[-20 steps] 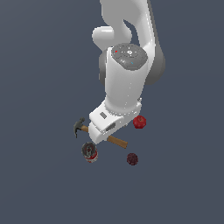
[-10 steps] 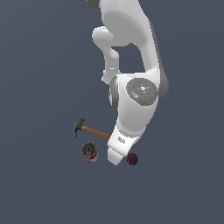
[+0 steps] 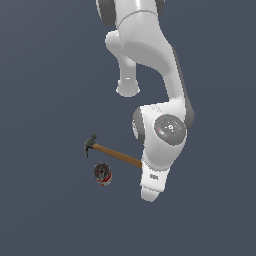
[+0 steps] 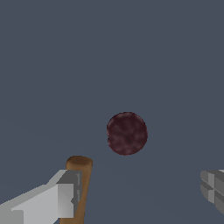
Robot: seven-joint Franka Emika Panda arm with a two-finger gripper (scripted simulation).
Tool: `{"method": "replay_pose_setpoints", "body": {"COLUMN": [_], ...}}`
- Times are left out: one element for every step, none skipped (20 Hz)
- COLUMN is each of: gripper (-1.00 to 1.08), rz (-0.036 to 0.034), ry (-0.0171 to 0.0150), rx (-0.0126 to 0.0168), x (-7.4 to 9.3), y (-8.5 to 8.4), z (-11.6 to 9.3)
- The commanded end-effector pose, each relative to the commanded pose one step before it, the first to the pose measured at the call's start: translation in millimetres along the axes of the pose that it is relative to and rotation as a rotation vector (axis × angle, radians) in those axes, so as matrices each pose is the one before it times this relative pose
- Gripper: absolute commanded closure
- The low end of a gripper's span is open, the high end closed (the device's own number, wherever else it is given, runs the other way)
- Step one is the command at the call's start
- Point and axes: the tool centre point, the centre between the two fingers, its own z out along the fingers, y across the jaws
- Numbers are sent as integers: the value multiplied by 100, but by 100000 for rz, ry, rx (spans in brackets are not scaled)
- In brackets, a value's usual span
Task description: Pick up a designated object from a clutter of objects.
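The white Panda arm [image 3: 152,90] is filling the middle of the exterior view, bending down from the top edge so that its wrist housing is hanging low over the dark grey floor [image 3: 45,75] and hiding whatever lies directly beneath it. To the exterior view's left of that wrist, the claw hammer [image 3: 111,152] is lying flat, its dark head pointing toward the exterior view's left and its wooden handle running under the arm's lower link. Just below the hammer's head in that view, and apart from it, the small red-labelled can [image 3: 102,174] is standing with its dark top showing. In the wrist view the gripper [image 4: 140,192] is showing its two fingers spread wide, one pale finger [image 4: 57,194] at one side and the grey pad of the other [image 4: 213,187] at the opposite edge, with nothing between them. The dark maroon ball [image 4: 127,133] is sitting on the floor ahead of that open gap, clear of both fingers and seemingly not touched by either, though how far above it they are hanging is hard to judge from this angle. The butt end of the hammer's handle [image 4: 79,175] is lying just beside the pale finger, near the ball but not touching it.
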Motion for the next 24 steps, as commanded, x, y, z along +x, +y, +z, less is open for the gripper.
{"method": "replay_pose_setpoints", "body": {"gripper": [-92, -92, -92, -92, -92, -92, -92, -92, -92, -92, -92, -92, -92, -92, -92, -92, -92, -92, -92, -92, -92, -92, -92, -92], "rz": [-4948, -1524, -1362, -1200, -1037, -876, -715, -558, -397, -236, -68, 466, 0, 0, 0, -68, 0, -97, -68, -69, -68, -68, 0, -68], "ry": [694, 217, 198, 178, 157, 134, 111, 87, 62, 37, 11, -86, 0, 0, 0, 6, 0, 8, 5, 5, 6, 6, 0, 9], "rx": [138, 70, 61, 52, 44, 36, 29, 22, 16, 9, 3, 68, 0, 0, 0, -8, 0, -11, -7, -7, -7, -7, 0, -9], "x": [664, 205, 183, 161, 138, 116, 94, 75, 53, 30, 3, -43, -3, -8, -13, 26, -24, 33, 8, 2, 1, 9, -28, 26], "y": [53, 11, 11, 10, 10, 9, 8, 6, 4, 3, 3, -41, 0, 1, 1, -13, 0, -22, -18, -20, -21, -18, 1, -5], "z": [952, 314, 281, 249, 216, 183, 150, 117, 83, 50, 17, -56, 43, 128, 213, 291, 381, 454, 537, 615, 623, 531, 444, 344]}}
